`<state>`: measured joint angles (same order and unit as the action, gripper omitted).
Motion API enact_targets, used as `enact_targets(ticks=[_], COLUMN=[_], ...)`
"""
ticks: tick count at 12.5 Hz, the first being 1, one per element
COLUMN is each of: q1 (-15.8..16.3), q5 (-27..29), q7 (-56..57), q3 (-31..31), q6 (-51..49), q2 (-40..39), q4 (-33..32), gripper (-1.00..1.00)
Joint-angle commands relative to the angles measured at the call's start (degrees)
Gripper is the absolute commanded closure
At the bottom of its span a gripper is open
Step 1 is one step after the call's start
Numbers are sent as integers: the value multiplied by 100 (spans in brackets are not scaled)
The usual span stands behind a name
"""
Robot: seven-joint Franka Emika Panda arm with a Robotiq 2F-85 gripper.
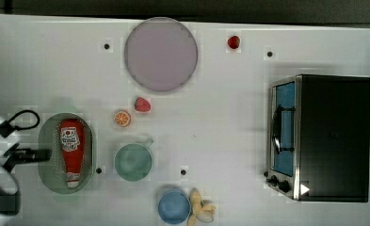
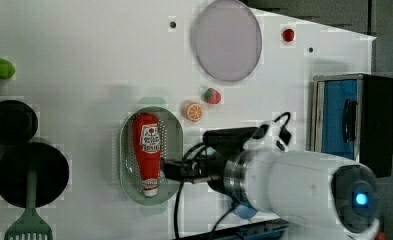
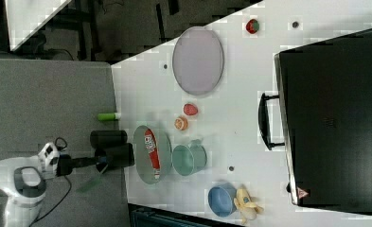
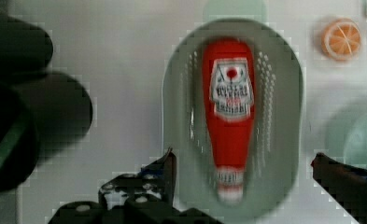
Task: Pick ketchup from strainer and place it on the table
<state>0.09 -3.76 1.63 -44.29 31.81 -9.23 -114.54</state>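
The ketchup is a red squeeze bottle with a white label. It lies lengthwise in the pale green strainer near the top view's left edge of the white table. My gripper hangs over the strainer's left rim in the top view. In the wrist view the gripper is open, with one finger on each side of the white cap end of the ketchup, not touching it. The strainer surrounds the bottle. The left view shows the gripper beside the ketchup.
A green cup stands just to the top view's right of the strainer. An orange slice and a strawberry lie above it. Further off are a purple plate, a blue bowl, a banana and a toaster oven.
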Motion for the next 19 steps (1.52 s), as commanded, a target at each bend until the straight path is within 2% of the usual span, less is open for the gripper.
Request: enact_targets(ticks=[1,6,11,16,17,19], q1=[-54,-32,81,288,339,435], q5=[-351,-884,-1783,-2361,-2362,-2363], q7=[-299,-717,-1587,-1675,-1686,-1687], q3=[130,205,367,696,755,835], q6=[705,1886,2336,2795,2787,2796], q2=[-470,-1367,-2111,-2590,-2613,-2615], q4=[-491,-723,-722,-635,-615,-601], gripper=[-100,-100,-100,-100,-91,-41])
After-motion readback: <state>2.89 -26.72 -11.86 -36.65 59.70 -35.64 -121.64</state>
